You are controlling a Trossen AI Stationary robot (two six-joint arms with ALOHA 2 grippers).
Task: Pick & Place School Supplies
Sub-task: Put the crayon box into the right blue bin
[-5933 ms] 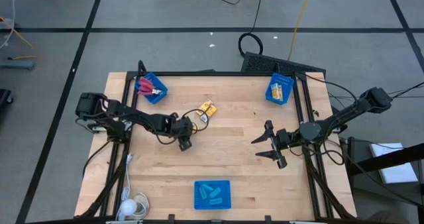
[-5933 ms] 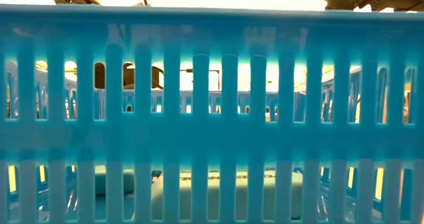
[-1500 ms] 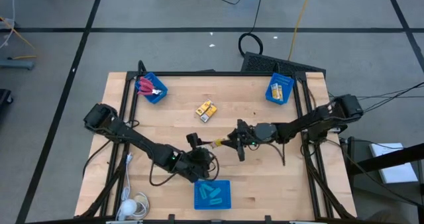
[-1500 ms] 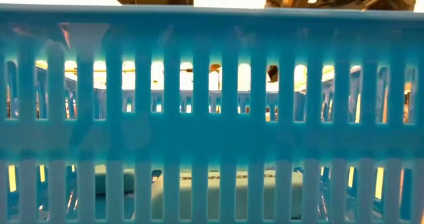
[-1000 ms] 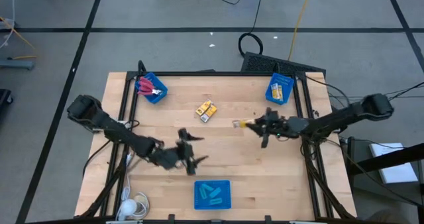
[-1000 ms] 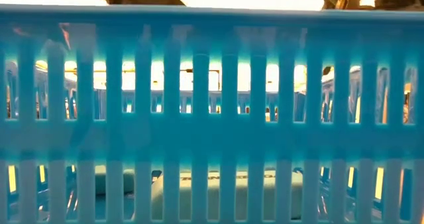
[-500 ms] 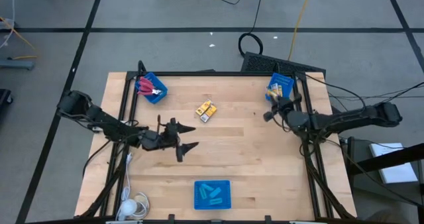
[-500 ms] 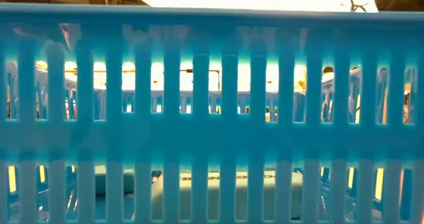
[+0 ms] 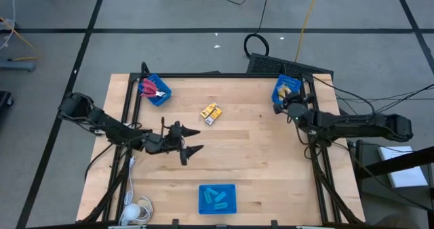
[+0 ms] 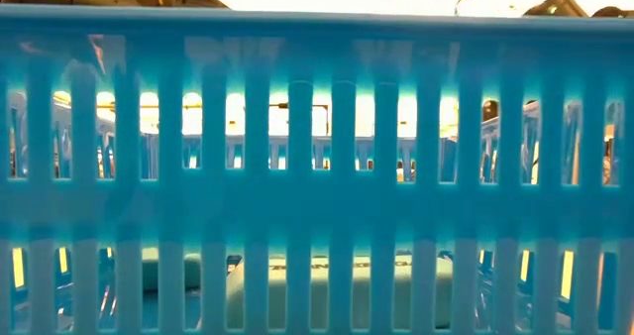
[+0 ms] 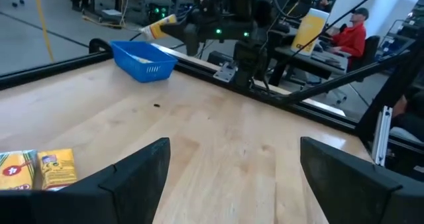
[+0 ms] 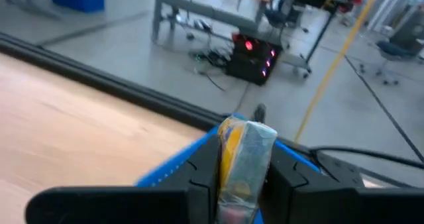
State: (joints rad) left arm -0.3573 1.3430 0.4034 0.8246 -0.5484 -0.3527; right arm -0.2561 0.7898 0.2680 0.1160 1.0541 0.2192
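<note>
Right hand (image 12: 242,184) clamped on a yellow pack (image 12: 244,159), hovering at the far-right blue bin (image 9: 285,90); bin sits just beyond, pack's long axis pointing at it. My left hand (image 9: 186,141) spread, empty; loose packs (image 9: 211,112) lie nearest it.

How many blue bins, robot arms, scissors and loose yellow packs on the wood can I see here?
Bins: 3
Arms: 2
Scissors: 1
Loose packs: 2
Total: 8
</note>
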